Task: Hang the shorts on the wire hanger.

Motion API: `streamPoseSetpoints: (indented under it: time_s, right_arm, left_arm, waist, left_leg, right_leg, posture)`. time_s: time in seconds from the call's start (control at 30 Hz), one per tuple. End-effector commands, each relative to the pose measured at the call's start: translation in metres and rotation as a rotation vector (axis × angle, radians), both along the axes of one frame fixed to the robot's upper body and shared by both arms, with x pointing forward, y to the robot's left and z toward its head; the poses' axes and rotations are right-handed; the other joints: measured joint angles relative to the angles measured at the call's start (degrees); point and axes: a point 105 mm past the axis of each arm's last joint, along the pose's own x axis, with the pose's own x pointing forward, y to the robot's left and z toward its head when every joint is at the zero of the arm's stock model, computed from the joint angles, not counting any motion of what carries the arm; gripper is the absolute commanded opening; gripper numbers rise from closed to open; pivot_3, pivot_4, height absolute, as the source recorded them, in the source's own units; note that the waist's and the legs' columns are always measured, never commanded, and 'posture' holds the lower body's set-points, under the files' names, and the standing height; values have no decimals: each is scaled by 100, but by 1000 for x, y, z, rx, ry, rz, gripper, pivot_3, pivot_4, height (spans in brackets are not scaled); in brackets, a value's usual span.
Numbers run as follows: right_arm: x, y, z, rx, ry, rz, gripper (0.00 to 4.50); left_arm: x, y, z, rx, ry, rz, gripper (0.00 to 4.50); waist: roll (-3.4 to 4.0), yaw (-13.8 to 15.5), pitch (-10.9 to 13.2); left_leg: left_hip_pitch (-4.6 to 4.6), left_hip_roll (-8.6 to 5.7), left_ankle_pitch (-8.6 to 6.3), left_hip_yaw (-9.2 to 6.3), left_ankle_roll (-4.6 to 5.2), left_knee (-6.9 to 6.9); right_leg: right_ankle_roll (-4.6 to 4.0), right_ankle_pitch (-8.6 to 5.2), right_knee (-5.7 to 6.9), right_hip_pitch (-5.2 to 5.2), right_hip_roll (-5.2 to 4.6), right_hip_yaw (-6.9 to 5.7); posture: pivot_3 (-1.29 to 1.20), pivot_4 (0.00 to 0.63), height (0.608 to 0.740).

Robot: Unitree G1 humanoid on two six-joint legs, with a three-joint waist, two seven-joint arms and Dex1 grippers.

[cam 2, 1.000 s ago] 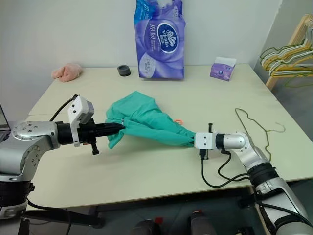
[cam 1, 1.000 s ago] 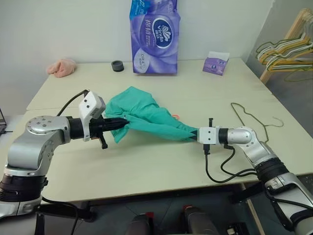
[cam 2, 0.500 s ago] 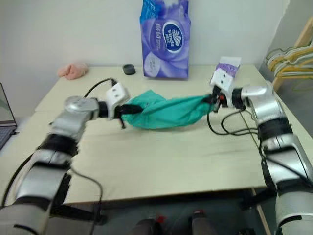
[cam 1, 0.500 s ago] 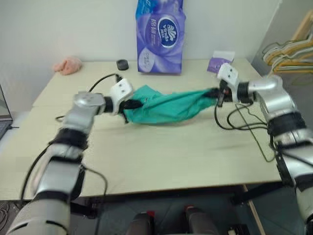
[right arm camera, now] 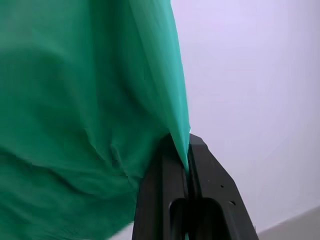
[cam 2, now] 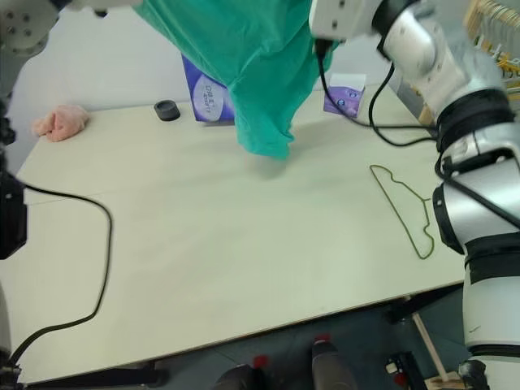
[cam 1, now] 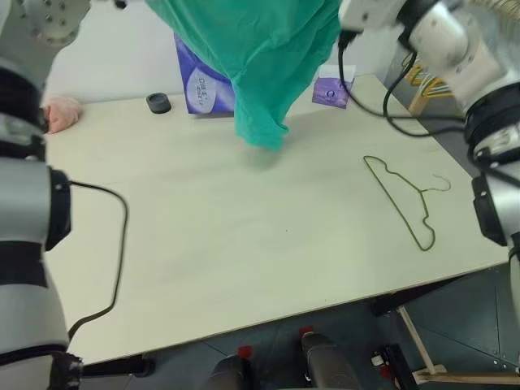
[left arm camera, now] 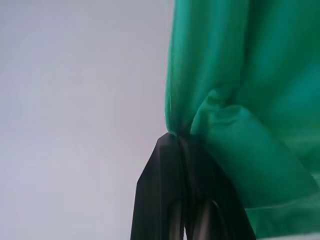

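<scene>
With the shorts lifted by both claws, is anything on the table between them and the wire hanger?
Nothing visible. The shorts hang from the left claw and the right claw, both shut on the cloth. The wire hanger lies flat on the table, with bare tabletop between it and the cloth's lower end.

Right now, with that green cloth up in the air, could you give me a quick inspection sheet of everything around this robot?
Surface: pale beige table, mostly bare in front.
Job's things: teal-green cloth shorts held up above the table, lower end hanging free; thin olive-green wire hanger lying flat at the robot's right.
Clutter: purple tissue pack, small purple box, black ring, pink cloth along the far edge.
Grippers: left gripper and right gripper each pinched shut on the shorts.
Cables: black cable loops over the table's left side; another hangs from the right arm.
Surroundings: white wall; wooden rack of hangers at the right.
</scene>
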Motion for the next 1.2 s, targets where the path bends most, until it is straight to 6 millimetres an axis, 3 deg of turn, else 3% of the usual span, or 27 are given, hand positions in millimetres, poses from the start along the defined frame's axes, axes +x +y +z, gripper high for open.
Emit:
streamPoseSetpoints:
  time_s: [0.03,0.13,0.17,0.27,0.3,0.37,0.53,0.63,0.73,1.03,1.07,1.2]
  right_arm:
    - [14,-3,-97,-40,345,58,9]
    - [1,1,-189,-129,673,114,9]
    - [-6,2,-205,-148,745,133,9]
    - [-34,4,-238,-226,904,189,9]
    - [-41,4,-244,-241,942,203,9]
    - [-59,3,-255,-297,1029,229,9]
    - [-97,-8,-277,-402,1236,273,9]
    - [-119,-17,-283,-422,1339,286,9]
    - [-132,-18,-283,-412,1401,290,9]
    - [-152,-21,-293,-417,1539,266,9]
    - [-154,-20,-292,-411,1549,271,1]
    - [-159,-18,-287,-404,1563,289,970]
  left_arm:
    - [8,64,-96,-9,384,154,0]
    - [-9,88,-185,-104,751,159,0]
    - [-18,91,-208,-135,853,148,0]
    - [-64,85,-272,-190,1206,89,0]
    - [-83,81,-288,-186,1313,76,0]
    - [-115,72,-311,-211,1483,60,0]
    - [-171,59,-339,-274,1749,72,0]
    - [-191,44,-346,-314,1838,39,0]
    - [-197,37,-346,-336,1858,31,0]
    - [-209,23,-355,-335,1917,-5,0]
    - [-211,22,-356,-341,1934,-4,195]
    - [-216,21,-356,-363,1974,-10,1150]
  waist:
    - [-1,10,14]
    - [3,15,10]
    - [3,30,10]
    - [7,7,7]
    - [7,-17,6]
    - [4,-19,5]
    - [5,133,9]
    - [13,268,30]
    - [9,446,36]
    - [9,535,35]
    - [9,534,35]
    - [8,531,34]
  left_leg:
    - [85,2,-20,4,42,2]
    - [241,11,-28,-3,65,3]
    - [239,16,-33,-6,71,27]
    - [88,26,-23,-37,32,78]
    - [-16,32,-27,-47,21,110]
    - [-79,30,-27,-48,15,117]
    - [-19,23,-47,-49,44,116]
    - [150,26,-66,-50,75,97]
    - [234,30,-78,-51,82,95]
    - [235,34,-80,-46,77,96]
    - [235,34,-80,-45,77,96]
    - [236,36,-81,-43,76,96]
  right_leg:
    - [5,-4,-10,93,5,-4]
    - [35,-25,-32,262,47,-5]
    - [17,-14,-14,264,51,-6]
    - [17,-13,23,141,17,-5]
    - [17,-13,36,41,19,-8]
    - [18,-12,28,-15,10,-12]
    - [17,-12,15,41,6,-17]
    - [-9,-33,3,206,16,-26]
    - [4,-86,0,288,24,-31]
    - [-15,-75,12,281,31,-28]
    - [-13,-76,12,281,31,-28]
    - [-9,-78,12,279,39,-33]
  posture:
    - [-80,87,740]
    - [-75,92,740]
    - [-76,93,740]
    - [-77,96,740]
    - [-77,96,740]
    - [-78,95,740]
    - [-75,96,740]
    - [-77,96,740]
    - [-80,97,740]
    - [-92,96,740]
    - [-93,95,740]
    - [-97,94,740]
